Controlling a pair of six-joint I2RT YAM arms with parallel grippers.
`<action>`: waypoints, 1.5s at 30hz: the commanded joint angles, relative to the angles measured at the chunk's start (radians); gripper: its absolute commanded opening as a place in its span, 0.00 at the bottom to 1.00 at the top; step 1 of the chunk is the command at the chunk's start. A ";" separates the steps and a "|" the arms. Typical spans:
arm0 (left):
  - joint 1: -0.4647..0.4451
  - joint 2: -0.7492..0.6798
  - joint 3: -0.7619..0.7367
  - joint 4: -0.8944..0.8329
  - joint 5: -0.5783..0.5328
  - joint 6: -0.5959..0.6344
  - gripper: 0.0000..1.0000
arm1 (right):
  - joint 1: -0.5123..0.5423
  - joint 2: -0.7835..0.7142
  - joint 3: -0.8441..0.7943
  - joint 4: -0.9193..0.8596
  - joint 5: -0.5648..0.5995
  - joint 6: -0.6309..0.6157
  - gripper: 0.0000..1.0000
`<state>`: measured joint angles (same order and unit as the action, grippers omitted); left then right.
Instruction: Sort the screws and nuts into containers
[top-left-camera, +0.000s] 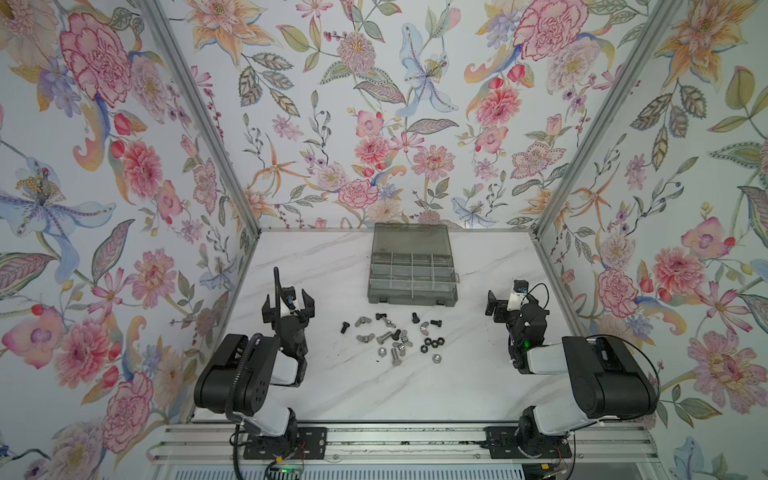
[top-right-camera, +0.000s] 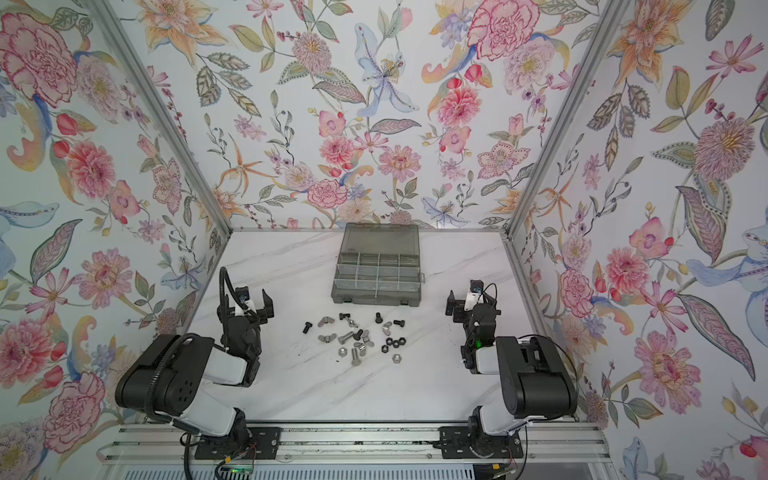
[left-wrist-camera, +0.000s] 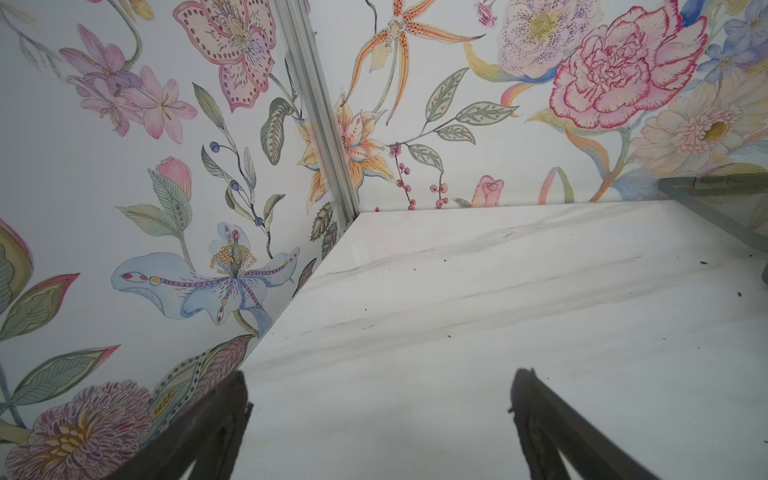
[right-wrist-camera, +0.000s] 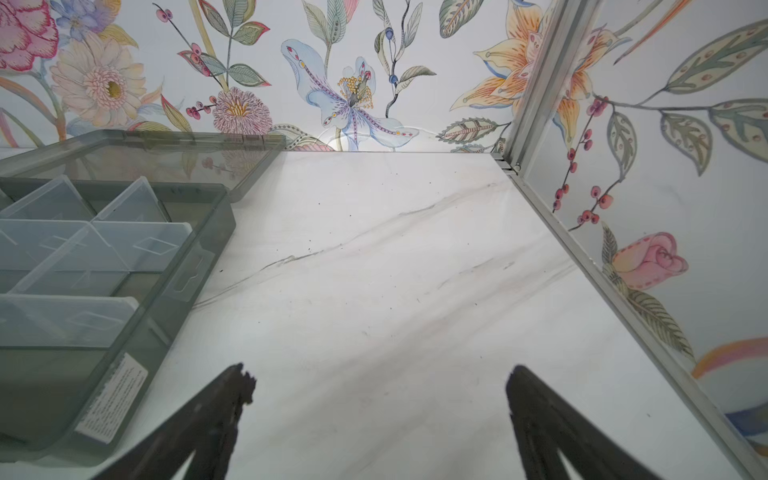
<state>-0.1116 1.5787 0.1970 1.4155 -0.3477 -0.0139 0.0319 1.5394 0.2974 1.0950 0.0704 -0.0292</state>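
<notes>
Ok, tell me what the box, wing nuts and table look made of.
Box: smoky translucent plastic; wallpaper shows through the lid. Wing nuts: bare silvery metal, likely steel, catching light. Table: glossy white with grey veins, marble or a printed imitation.

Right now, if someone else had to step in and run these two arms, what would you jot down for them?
Left gripper: fingers spread wide, empty, left of the pile.
Right gripper: also open and empty, right of the organizer box, near its front corner.
Screws and nuts: all loose, scattered on the table just in front of the box.
Box: lid open; the cells in view look empty.
Done: nothing sorted yet.
Left: every piece still has to go into a cell.
</notes>
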 joint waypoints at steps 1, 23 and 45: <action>-0.003 0.010 0.001 0.032 0.004 0.011 0.99 | -0.006 0.009 0.001 0.002 -0.006 -0.002 0.99; -0.003 0.010 0.002 0.030 0.005 0.010 0.99 | -0.003 0.009 -0.001 0.003 -0.004 -0.003 0.99; -0.003 -0.007 -0.008 0.029 0.084 0.037 0.99 | -0.003 -0.027 -0.007 -0.011 -0.011 -0.005 0.99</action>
<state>-0.1116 1.5787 0.1967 1.4166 -0.3191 -0.0055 0.0319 1.5387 0.2974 1.0939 0.0673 -0.0292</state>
